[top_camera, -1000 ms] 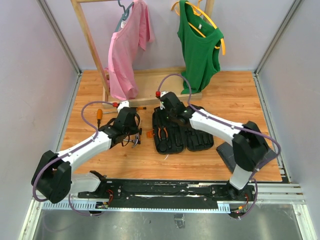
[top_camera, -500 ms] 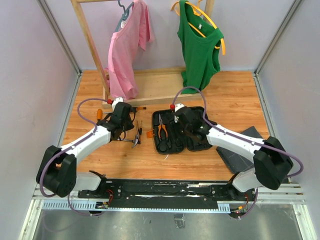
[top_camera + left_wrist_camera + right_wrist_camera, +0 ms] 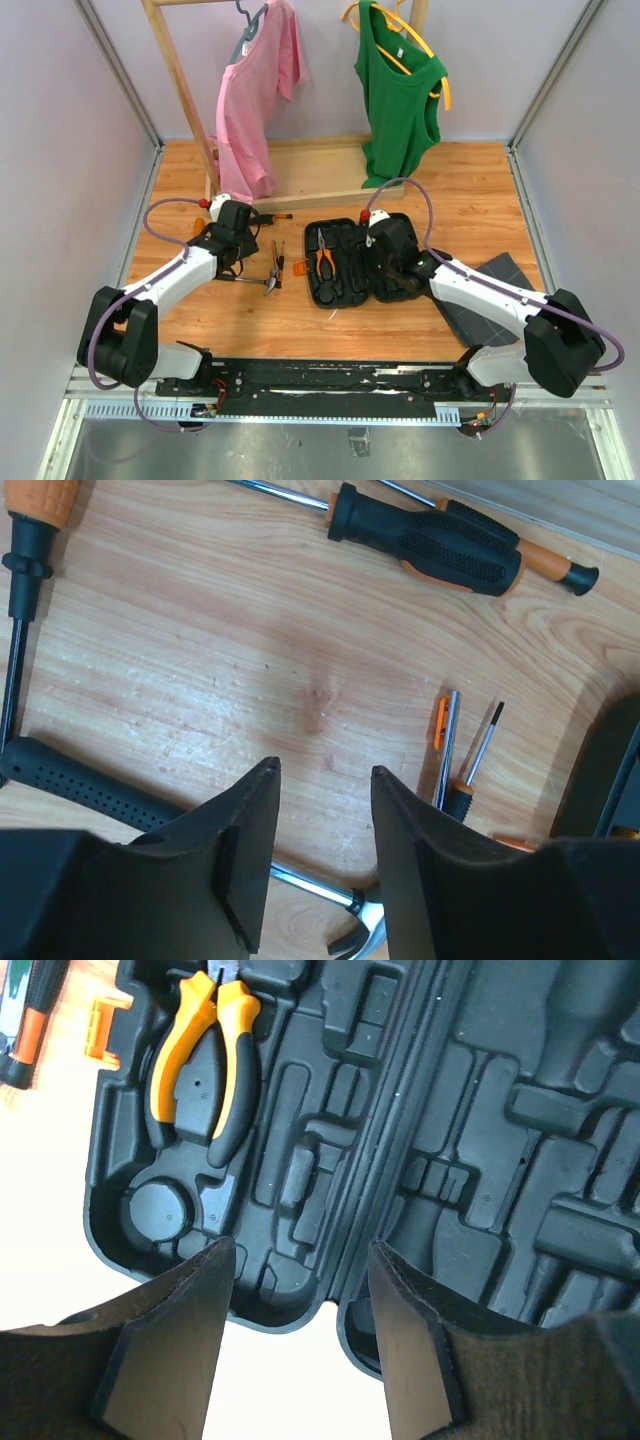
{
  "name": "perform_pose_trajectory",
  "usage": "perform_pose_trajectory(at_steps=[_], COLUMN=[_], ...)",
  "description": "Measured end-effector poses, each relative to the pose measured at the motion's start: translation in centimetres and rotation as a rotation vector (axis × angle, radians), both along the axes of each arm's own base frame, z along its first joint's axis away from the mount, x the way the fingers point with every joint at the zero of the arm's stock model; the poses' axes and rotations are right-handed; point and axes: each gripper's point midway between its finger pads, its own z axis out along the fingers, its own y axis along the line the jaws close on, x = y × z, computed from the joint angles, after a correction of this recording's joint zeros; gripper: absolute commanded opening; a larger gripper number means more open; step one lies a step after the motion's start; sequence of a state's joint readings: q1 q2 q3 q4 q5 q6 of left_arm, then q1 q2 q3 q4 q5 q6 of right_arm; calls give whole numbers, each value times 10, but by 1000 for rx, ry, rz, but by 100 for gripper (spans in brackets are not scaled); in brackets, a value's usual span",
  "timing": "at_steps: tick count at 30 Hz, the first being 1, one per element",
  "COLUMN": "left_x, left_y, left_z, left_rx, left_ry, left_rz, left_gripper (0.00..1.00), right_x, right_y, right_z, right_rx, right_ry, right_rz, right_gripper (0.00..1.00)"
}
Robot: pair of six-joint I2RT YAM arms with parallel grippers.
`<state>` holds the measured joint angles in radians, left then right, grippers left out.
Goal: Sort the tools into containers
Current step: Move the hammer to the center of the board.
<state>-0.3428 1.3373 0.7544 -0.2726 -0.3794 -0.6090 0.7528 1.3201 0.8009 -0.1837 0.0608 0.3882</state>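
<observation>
1. At table centre: black plastic clamshell tool case point(image 3: 345, 288).
2. In its left half: orange-handled pliers point(image 3: 200, 1050).
3. Left of case, on wooden tabletop point(image 3: 470, 190): black-handled metal hammer point(image 3: 80, 780); behind it, black-and-orange-handled screwdriver point(image 3: 440, 545).
4. Between hammer and case: seemingly two slim small screwdrivers point(image 3: 470, 765).
5. Right of case: dark grey flat tray point(image 3: 505, 265), partly hidden.

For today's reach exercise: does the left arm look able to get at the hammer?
Probably yes: the open left claw hangs above the hammer, which lies uncovered on the table.
</observation>
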Motion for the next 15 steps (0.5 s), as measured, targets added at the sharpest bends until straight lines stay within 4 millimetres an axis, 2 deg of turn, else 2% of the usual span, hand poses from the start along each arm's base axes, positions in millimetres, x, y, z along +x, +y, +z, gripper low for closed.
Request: perform_pose_trajectory(at_steps=[2, 4, 15], left_x=[0, 0, -11], left_y=[2, 4, 8], left_z=[0, -2, -46], left_rx=[3, 8, 59], left_ry=[0, 6, 151], left_rz=[8, 12, 9], left_gripper=[56, 58, 60], right_x=[2, 2, 1], right_y=[-3, -5, -4], right_z=[-1, -2, -6], right_rx=[0, 0, 10], right_ry=[2, 5, 23], right_rz=[-14, -26, -37], right_gripper=[57, 57, 57])
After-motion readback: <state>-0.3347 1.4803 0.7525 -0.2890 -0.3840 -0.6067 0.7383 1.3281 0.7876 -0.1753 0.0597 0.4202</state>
